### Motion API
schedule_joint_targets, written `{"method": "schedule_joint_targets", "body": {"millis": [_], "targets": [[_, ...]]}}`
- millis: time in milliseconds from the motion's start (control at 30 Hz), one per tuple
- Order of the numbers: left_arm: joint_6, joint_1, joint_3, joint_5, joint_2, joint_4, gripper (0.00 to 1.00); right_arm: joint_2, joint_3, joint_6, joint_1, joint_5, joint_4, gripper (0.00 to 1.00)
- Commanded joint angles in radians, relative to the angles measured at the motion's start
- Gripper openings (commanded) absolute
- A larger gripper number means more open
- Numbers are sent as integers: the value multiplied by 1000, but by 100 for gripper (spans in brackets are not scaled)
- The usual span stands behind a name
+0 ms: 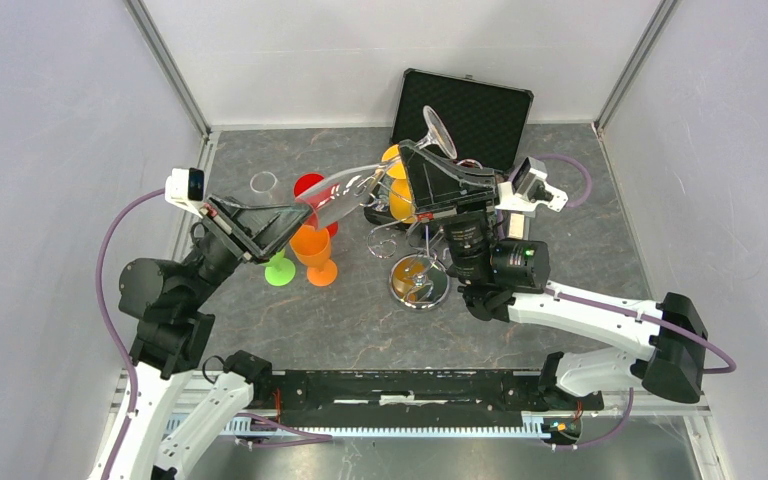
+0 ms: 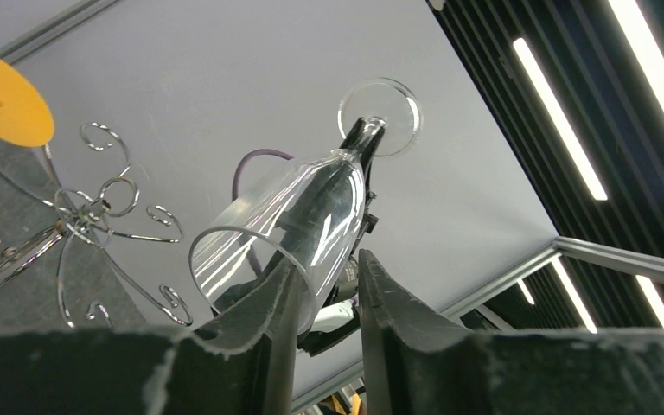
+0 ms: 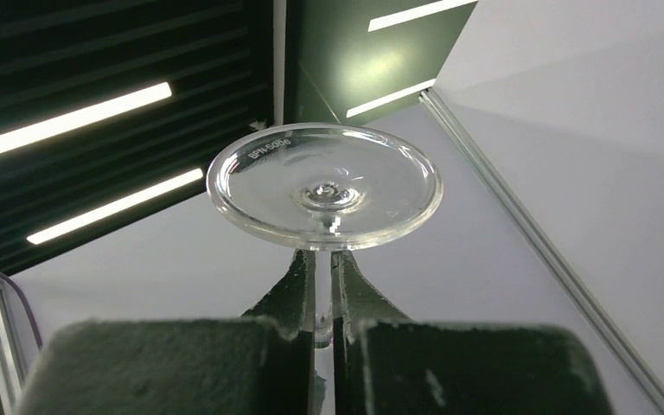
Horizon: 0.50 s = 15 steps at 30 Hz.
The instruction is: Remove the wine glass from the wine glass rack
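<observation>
Right wrist view: right gripper (image 3: 323,259) clamps wine glass (image 3: 324,186) stem; left wrist view: left gripper (image 2: 328,264) narrow astride the bowl rim, grip indeterminate, wine glass rack (image 2: 108,203) nearby.

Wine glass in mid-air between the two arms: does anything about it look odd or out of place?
Yes. The wine glass lies tipped almost sideways in the air, off the wine glass rack. The right gripper pinches its stem beside the foot, while the left gripper straddles the bowl's rim. Nothing looks broken.
</observation>
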Motion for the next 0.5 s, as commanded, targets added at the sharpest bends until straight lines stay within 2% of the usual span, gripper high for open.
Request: {"method": "schedule_joint_targets", "body": {"millis": [0,67,167,267,333,467], "targets": [[-86,-1,-4,59,-7,215,22,-14,-10,33,3,44,7,0],[-98,-1,-11,71,2,247,18,-11,-13,62,3,49,-1,0],[-111,-1,-22,87,10,282,18,-14,-12,115,3,50,-33,0],[-113,-1,-24,91,13,295,25,-15,-9,142,3,48,-60,0],[-106,0,-20,91,14,294,34,-15,-9,148,3,46,-68,0],[-103,-1,-18,92,22,289,37,-13,-10,152,3,35,-69,0]]}}
